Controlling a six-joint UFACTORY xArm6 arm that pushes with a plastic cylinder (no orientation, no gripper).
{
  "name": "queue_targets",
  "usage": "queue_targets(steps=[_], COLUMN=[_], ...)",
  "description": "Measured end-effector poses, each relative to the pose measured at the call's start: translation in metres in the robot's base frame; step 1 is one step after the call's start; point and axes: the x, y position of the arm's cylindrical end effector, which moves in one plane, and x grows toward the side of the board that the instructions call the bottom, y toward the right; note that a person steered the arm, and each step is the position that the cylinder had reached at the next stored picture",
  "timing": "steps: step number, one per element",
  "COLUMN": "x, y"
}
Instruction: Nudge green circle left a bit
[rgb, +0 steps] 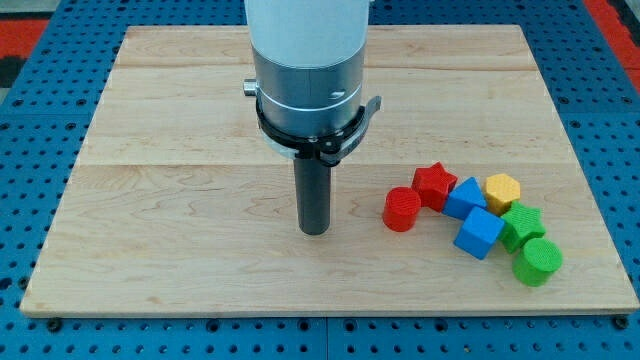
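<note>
My tip (315, 230) is down on the pale wooden worktop (180, 200), near mid-board, well to the view's left of the block cluster. Nearest it sits the red round cylinder block (402, 209), touching the red star block (434, 185). Next come a blue triangle block and a blue cube block (465, 197) (479, 233), then the yellow hexagonal block (502, 189). The green star block (521, 224) follows, and the green circle block (538, 261) sits lowest, at the view's right.

Green circle (538, 261): short ribbed green cylinder, flat end up, lying on the wooden board near the view's bottom-right corner, lowest and rightmost of its cluster.
</note>
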Motion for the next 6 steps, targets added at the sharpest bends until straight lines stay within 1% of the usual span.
queue_targets(steps=[2, 3, 4, 5, 6], x=[0.003, 0.056, 0.09, 0.09, 0.089], y=[0.0, 0.001, 0.091, 0.12, 0.204])
